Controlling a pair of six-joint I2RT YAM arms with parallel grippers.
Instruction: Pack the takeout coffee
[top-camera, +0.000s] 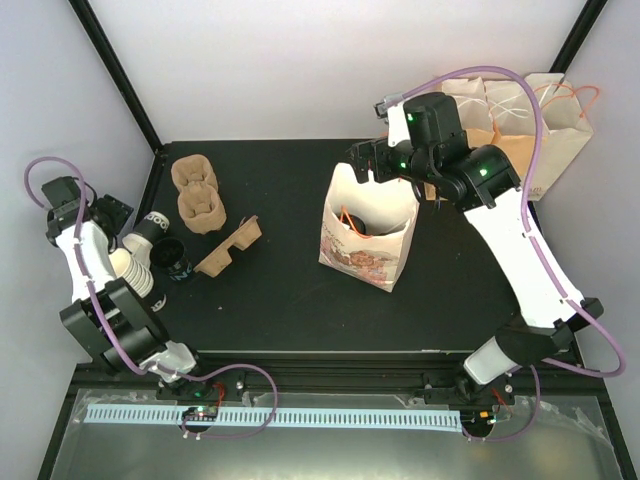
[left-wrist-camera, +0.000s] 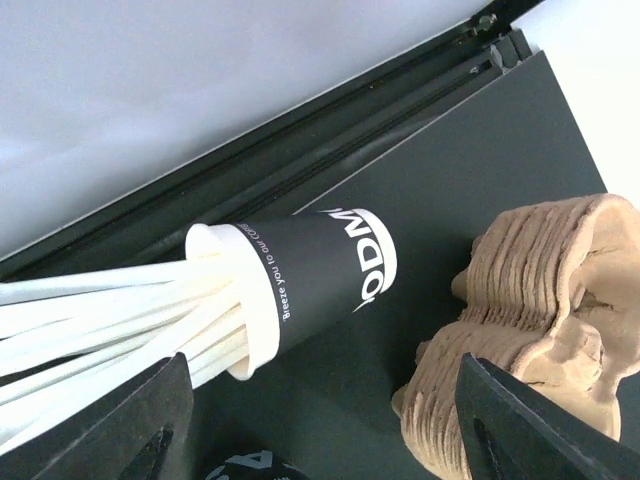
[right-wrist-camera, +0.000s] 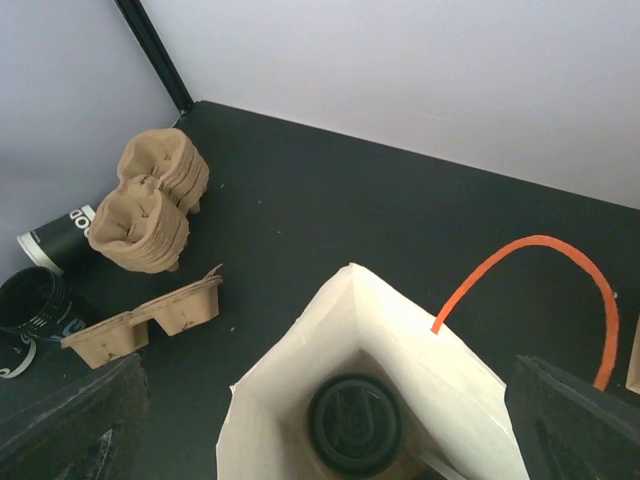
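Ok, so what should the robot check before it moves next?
1. Takeout coffee upright at the bottom of the paper bag: ok.
2. Bag standing, mouth open: ok.
3. Right gripper jaws open, empty: ok.
4. Right gripper clear of the orange handle: cannot tell.
5. Left gripper away from the bag, jaws open beside the stack of cups: ok.

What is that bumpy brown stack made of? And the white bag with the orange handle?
The bumpy brown stack of cup trays looks like moulded paper pulp: matt, rough, with fibrous layered edges. The white open-topped bag seems to be thin paper, matt, with sharp creased folds; its orange loop handle may be twisted paper or cord, too thin to tell.
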